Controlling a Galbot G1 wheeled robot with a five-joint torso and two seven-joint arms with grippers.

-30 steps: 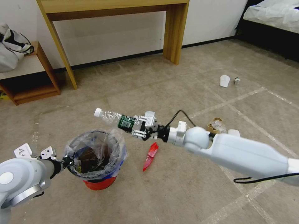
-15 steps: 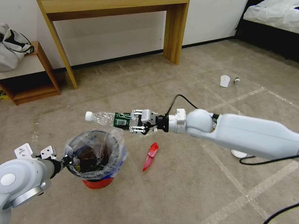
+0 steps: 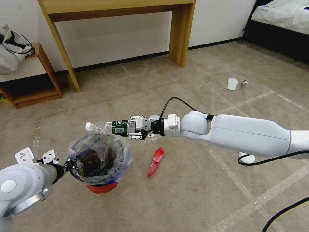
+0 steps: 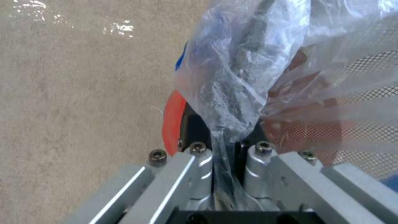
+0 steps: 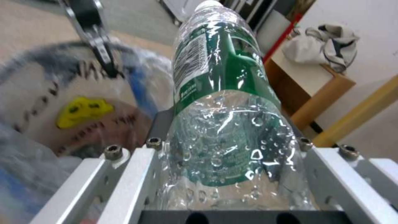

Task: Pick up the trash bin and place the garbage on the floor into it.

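The trash bin is a small red bucket with a blue band and a crinkled clear liner, and it holds dark rubbish. My left gripper is shut on its near-left rim; the left wrist view shows the fingers pinching the liner. My right gripper is shut on a clear green-labelled bottle. The bottle lies level over the bin's far rim, white cap pointing left. In the right wrist view the bottle sits between the fingers above the bin's liner. A red wrapper lies on the floor right of the bin.
A white cup and a small bottle lie far right on the carpet. A white object shows under my right arm. A wooden desk leg and a low shelf with a bag stand by the back wall; a bed is at the far right.
My right arm has carried the bottle left and a little lower, from beside the bin to over its far rim. The left gripper and the bin have hardly moved.
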